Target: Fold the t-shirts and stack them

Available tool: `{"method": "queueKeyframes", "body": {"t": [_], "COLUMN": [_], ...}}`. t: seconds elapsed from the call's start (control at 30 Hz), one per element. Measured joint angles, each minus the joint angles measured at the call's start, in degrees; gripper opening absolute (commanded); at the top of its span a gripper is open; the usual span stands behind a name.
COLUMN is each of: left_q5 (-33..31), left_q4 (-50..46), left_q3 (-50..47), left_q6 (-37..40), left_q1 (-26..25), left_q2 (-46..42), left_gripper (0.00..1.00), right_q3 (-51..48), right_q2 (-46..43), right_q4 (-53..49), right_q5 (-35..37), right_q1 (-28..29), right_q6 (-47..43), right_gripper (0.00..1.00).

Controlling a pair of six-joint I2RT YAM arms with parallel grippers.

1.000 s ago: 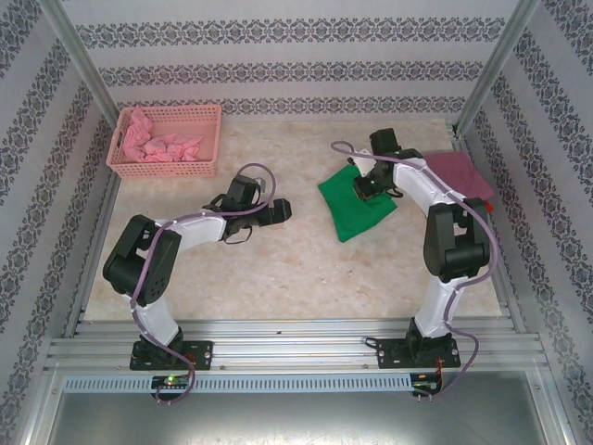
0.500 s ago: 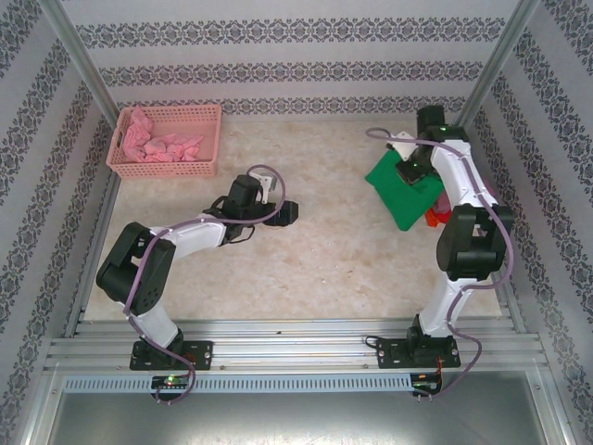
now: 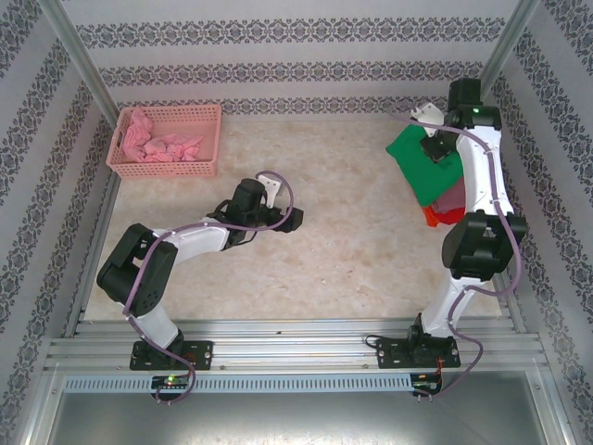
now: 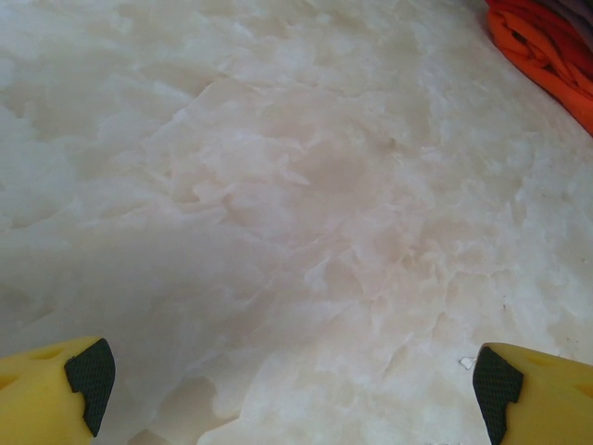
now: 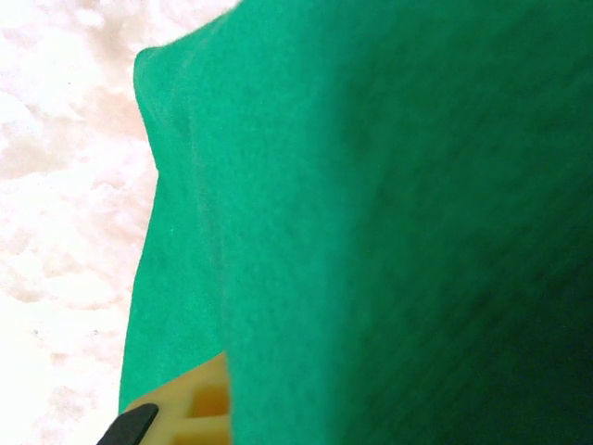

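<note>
The table carries a basket of pink shirts at its far left corner. At the far right, the green shirt hangs folded from the right gripper, which is clamped on it. The cloth partly covers a pile of mauve, red and orange shirts. Near mid-table, the left gripper hovers low over bare surface with its fingers spread wide, holding nothing.

Bright even light, faint shadows, washed-out tabletop, blurry close-up green t-shirt
</note>
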Motion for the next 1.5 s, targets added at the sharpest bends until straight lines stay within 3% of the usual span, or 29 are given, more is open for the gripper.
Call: {"method": "queueKeyframes", "body": {"t": [0.3, 0.83, 1.2, 1.27, 1.4, 1.5], "left_q5": [-0.02, -0.04, -0.02, -0.02, 0.0, -0.02], "left_q4": [0.28, 0.28, 0.31, 0.31, 0.31, 0.31], "left_q3": [-0.17, -0.2, -0.17, -0.17, -0.17, -0.17], "left_q6": [0.63, 0.83, 0.83, 0.83, 0.83, 0.83], "left_q1": [0.0, 0.0, 0.0, 0.0, 0.0, 0.0], "left_q2": [0.0, 0.0, 0.0, 0.0, 0.0, 0.0], "left_gripper": [1.0, 1.0, 1.0, 1.0, 1.0, 1.0], "right_q3": [8.92, 9.18, 6.69, 6.62, 5.05, 3.85], "right_q2": [5.05, 11.04, 14.29, 15.17, 16.33, 16.41], "right_q4": [-3.78, -4.42, 0.96, 2.05, 5.51, 7.91], "right_q5": [-0.11, -2.38, 1.92, 2.71, 5.14, 7.63], "right_q1": [-3.3, -7.87, -10.23, -10.49, -11.1, -11.23], "right_q6": [-2.34, -3.8, -4.09, -4.24, -4.68, -4.98], "right_gripper": [0.0, 0.0, 0.0, 0.12, 0.71, 0.91]}}
